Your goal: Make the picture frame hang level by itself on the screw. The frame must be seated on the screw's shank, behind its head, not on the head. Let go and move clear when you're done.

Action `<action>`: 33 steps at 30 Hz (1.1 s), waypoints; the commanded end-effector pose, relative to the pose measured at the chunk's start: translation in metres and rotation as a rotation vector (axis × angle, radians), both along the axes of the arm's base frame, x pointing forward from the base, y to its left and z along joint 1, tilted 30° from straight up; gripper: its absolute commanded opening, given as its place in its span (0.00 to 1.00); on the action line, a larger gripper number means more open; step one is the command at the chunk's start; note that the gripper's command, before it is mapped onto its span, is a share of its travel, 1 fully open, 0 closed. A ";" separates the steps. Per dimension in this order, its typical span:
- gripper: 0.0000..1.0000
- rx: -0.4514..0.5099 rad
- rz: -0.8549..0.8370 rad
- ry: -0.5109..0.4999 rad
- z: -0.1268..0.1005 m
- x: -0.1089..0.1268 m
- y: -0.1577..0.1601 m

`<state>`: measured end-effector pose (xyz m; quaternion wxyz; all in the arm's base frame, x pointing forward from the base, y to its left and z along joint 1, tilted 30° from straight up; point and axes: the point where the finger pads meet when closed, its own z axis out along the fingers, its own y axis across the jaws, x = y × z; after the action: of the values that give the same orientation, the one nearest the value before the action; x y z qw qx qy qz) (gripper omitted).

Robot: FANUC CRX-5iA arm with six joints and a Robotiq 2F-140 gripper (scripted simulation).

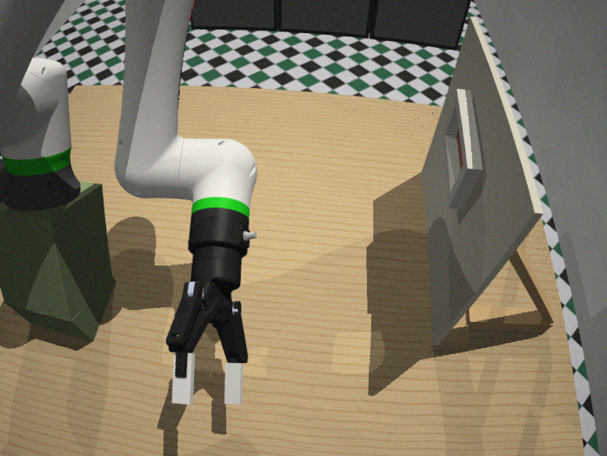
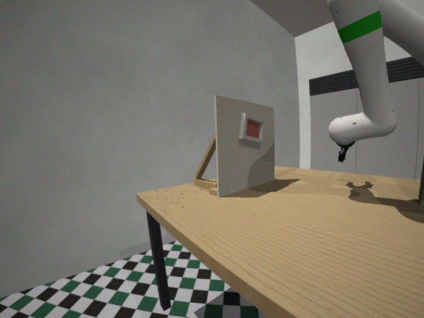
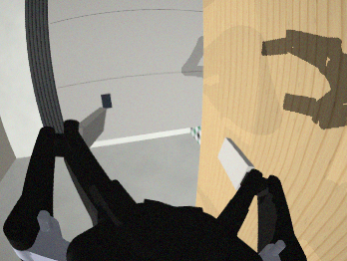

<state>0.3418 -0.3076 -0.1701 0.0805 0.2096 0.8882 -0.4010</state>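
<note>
The tool (image 1: 208, 378) (image 2: 341, 156) (image 3: 165, 133) stands wide with nothing between its pads, over the table (image 1: 303, 422) (image 2: 239, 218) (image 3: 294, 159) and well apart from the panel, presumably so that it cannot knock the hung piece. Farther off, the board (image 1: 490, 196) (image 2: 232, 164) is kept upright by a wooden prop (image 1: 531, 286) (image 2: 206, 157) behind it. On its face sits the picture frame (image 1: 474, 147) (image 2: 242, 128), untouched by the tool and probably borne by the screw, which is out of sight; whether it lies behind the head, or quite level, I cannot tell.
</note>
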 end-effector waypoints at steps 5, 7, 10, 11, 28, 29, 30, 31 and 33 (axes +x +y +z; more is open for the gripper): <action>1.00 0.228 -0.220 -0.114 -0.031 0.007 0.042; 1.00 0.278 -0.259 -0.145 -0.035 0.013 0.054; 1.00 0.314 -0.287 -0.168 -0.038 0.018 0.063; 1.00 0.316 -0.289 -0.169 -0.038 0.019 0.063; 1.00 0.415 -0.361 -0.229 -0.046 0.032 0.090; 1.00 0.416 -0.362 -0.230 -0.046 0.032 0.090; 1.00 0.416 -0.362 -0.230 -0.046 0.032 0.090; 1.00 0.416 -0.362 -0.230 -0.046 0.032 0.090; 1.00 0.416 -0.362 -0.230 -0.046 0.032 0.090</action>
<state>0.3739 -0.2173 -0.2160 0.0637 0.4203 0.8846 -0.1916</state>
